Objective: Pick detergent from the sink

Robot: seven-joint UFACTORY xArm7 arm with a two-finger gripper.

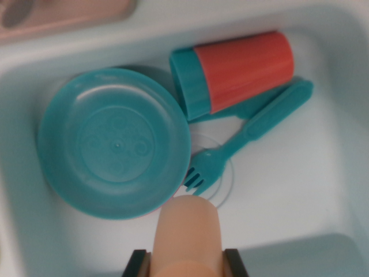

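Note:
A peach-coloured detergent bottle (188, 231) fills the bottom centre of the wrist view, its rounded end pointing into the sink. My gripper (185, 263) is shut on it, one black finger (137, 263) on each side of the bottle. The pale blue sink (300, 190) lies below. The bottle overlaps the near rim of a teal plate and the drain ring; whether it touches them I cannot tell.
A teal plate (114, 143) lies in the sink's left half. A red cup with a teal rim (233, 70) lies on its side at the back. A teal fork (248, 133) runs diagonally, tines near the drain ring (228, 179). A pink surface (69, 14) borders the top left.

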